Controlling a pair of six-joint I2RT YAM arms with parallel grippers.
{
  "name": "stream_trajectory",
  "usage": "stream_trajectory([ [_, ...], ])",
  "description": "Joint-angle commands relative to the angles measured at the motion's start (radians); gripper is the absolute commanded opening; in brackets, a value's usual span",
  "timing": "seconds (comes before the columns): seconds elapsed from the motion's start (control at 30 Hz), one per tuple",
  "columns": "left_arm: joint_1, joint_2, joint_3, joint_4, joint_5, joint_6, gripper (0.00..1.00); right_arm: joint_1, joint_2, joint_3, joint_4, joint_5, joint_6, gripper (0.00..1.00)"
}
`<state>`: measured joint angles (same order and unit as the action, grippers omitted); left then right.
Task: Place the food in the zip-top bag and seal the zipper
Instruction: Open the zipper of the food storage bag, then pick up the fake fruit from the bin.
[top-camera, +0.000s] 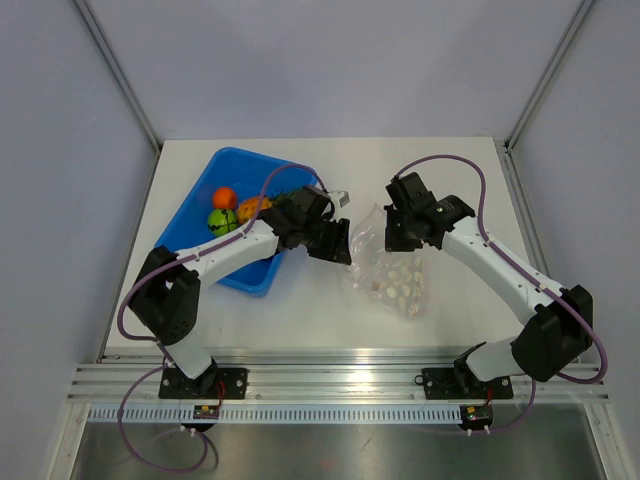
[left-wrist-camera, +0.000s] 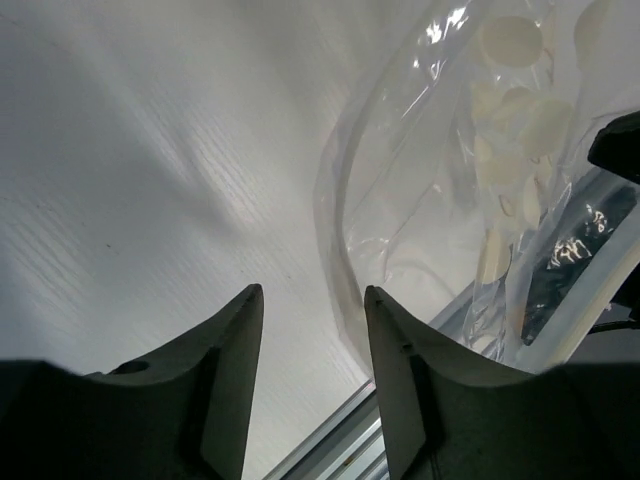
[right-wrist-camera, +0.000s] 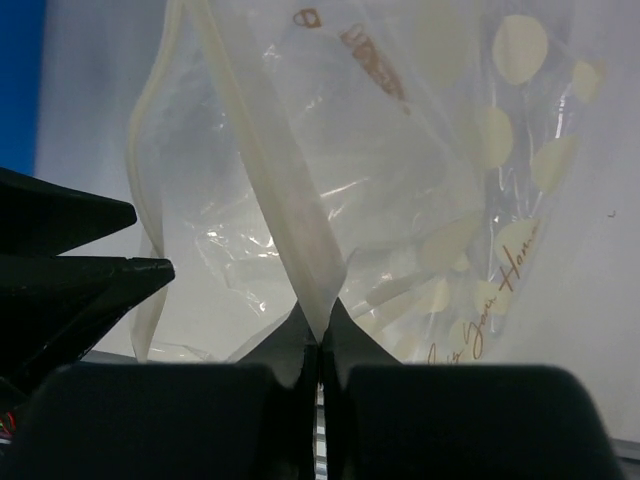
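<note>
Zip-top bag (top-camera: 392, 268) lies crumpled on the white surface (top-camera: 330, 320), right of centre, with its mouth end lifted toward 12 o'clock and the dotted body trailing toward 5 o'clock.

Right claw (right-wrist-camera: 320, 335) is pinched fully together on the zipper (right-wrist-camera: 290, 200). The pale strip rises straight out of the closed tips in the right wrist view. The bag mouth gapes to the left of that strip.

Left claw (left-wrist-camera: 312, 300) sits at 9 o'clock of the bag, fingers partly open, nothing between them. The curved bag rim runs just beside its right finger (left-wrist-camera: 395, 340); cannot tell if it touches.

The two claws face each other across the bag mouth, near but apart.

Blue tray (top-camera: 230, 165) is at 10 o'clock of the bag, partly under the left arm. In it: orange ball (top-camera: 225, 197) toward 12, green ball (top-camera: 222, 221) just below it at 6, pineapple (top-camera: 251, 208) at 3 o'clock of both, close against the arm. None of the food is in the bag; white dots only show through the plastic.
</note>
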<state>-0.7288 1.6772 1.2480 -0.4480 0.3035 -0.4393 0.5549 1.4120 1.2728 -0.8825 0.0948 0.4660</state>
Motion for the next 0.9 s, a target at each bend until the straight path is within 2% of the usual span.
stream_trajectory([
  [0.0,0.019,-0.022,0.016,0.008,0.056,0.028,0.51,0.016,0.027,0.016,0.077,-0.027,0.023,0.0],
  [0.1,0.019,-0.074,0.059,-0.04,0.022,0.045,0.53,0.017,0.048,0.023,0.088,-0.029,0.023,0.0],
  [0.27,0.055,-0.161,0.12,-0.124,-0.006,0.057,0.52,0.023,0.076,0.034,0.099,-0.047,0.025,0.0],
  [0.47,0.215,-0.266,0.11,-0.146,-0.024,0.033,0.48,0.043,0.081,0.039,0.108,-0.049,0.036,0.0],
  [0.53,0.29,-0.28,0.1,-0.178,-0.088,0.016,0.48,0.053,0.077,0.039,0.111,-0.052,0.037,0.0],
  [0.57,0.31,-0.278,0.109,-0.201,-0.171,0.022,0.48,0.056,0.076,0.039,0.111,-0.052,0.042,0.0],
  [0.7,0.417,-0.243,0.12,-0.277,-0.332,0.048,0.53,0.068,0.073,0.04,0.114,-0.056,0.045,0.0],
  [0.87,0.447,-0.182,0.103,-0.294,-0.588,0.103,0.56,0.071,0.07,0.043,0.111,-0.058,0.045,0.0],
])
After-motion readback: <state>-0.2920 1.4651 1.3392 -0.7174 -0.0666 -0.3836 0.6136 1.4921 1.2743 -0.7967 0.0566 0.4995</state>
